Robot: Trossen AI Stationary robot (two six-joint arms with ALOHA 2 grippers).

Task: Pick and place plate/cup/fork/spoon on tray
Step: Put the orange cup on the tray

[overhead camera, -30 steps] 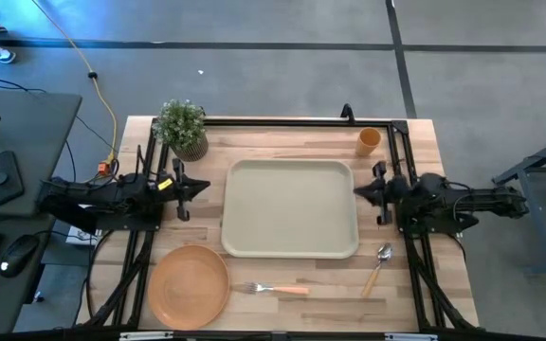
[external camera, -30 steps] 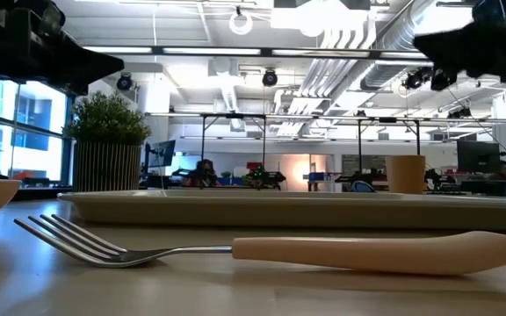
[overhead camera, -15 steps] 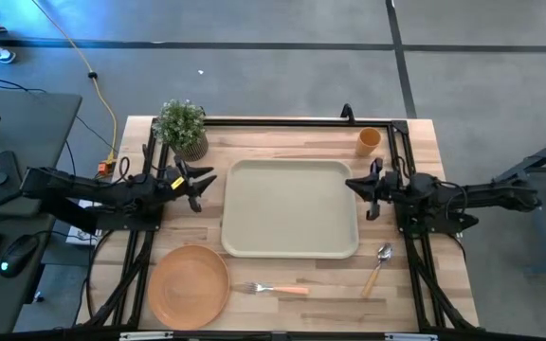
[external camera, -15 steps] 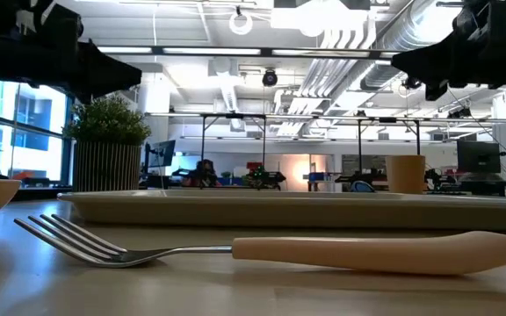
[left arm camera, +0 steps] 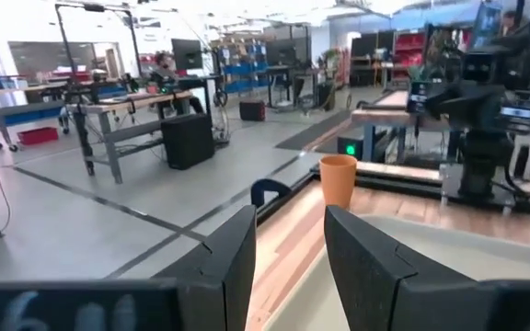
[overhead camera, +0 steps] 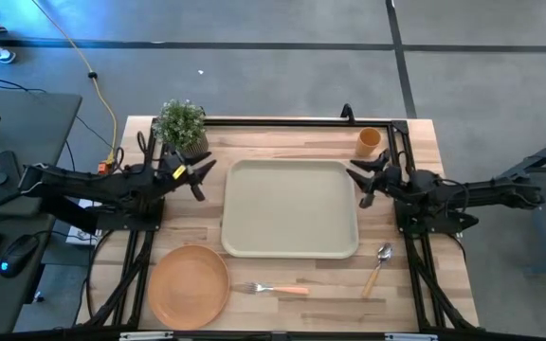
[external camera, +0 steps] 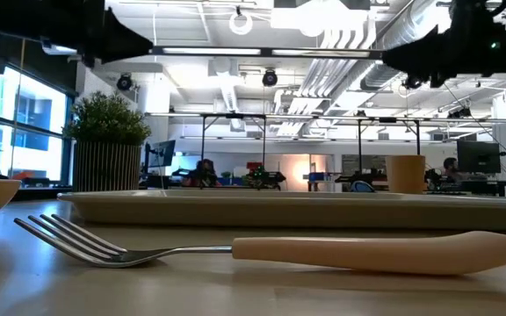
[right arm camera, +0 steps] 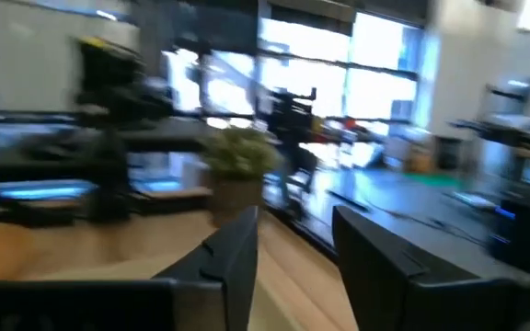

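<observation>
The beige tray (overhead camera: 290, 208) lies mid-table. The orange plate (overhead camera: 189, 286) rests near the front left. The fork (overhead camera: 275, 288) lies on the wood in front of the tray, close in the low view (external camera: 279, 250). The spoon (overhead camera: 379, 265) lies at the tray's front right corner. The orange cup (overhead camera: 368, 141) stands upright at the far right; it also shows in the left wrist view (left arm camera: 338, 180). My left gripper (overhead camera: 200, 178) is open and empty, raised left of the tray. My right gripper (overhead camera: 359, 184) is open and empty, raised at the tray's right edge.
A potted plant (overhead camera: 181, 128) stands at the far left corner, just behind my left gripper. A black frame rail (overhead camera: 282, 121) runs along the table's far edge. Bare wood lies between the tray and the table's near edge.
My left gripper has risen, and both grippers have moved toward the table's far edge. My left gripper has also gone a little toward the tray. Each has swung its fingers toward the table's far edge. The tableware has not moved.
</observation>
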